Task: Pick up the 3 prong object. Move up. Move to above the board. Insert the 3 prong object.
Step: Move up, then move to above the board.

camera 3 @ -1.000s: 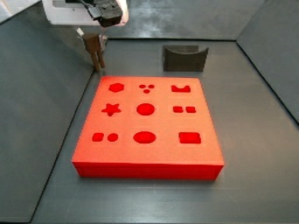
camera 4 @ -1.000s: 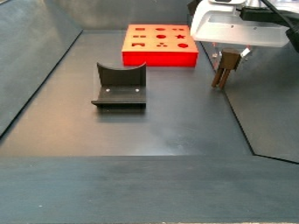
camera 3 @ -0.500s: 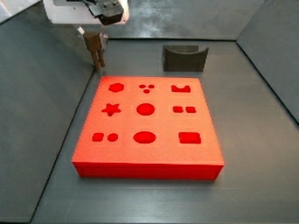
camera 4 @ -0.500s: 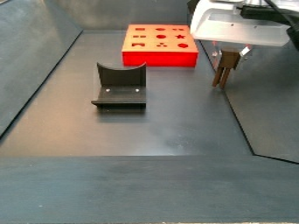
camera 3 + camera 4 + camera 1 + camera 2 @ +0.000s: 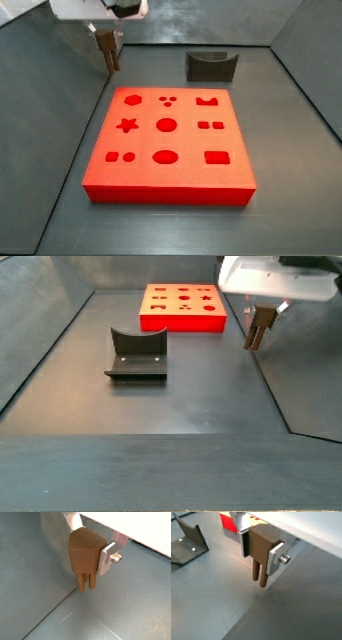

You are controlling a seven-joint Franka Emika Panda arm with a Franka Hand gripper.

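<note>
My claw (image 5: 259,558) is clamped on the 3 prong object (image 5: 260,556), lifted off the surface beside the board (image 5: 167,140); next I must travel above its three-dot cut-out.

Matte dark grey floor (image 5: 187,406) with faint seam lines, my gripper (image 5: 259,330) hanging above its far edge, plain grey walls (image 5: 34,336) sloping up around, soft even light

The gripper (image 5: 261,548) above the grey floor (image 5: 187,396) had silver fingers (image 5: 276,554) clamping the brown wooden 3 prong object (image 5: 85,554); the bright red rectangular board (image 5: 167,140) bore darker red cut-outs; the fixture (image 5: 136,354) was dark grey.
</note>
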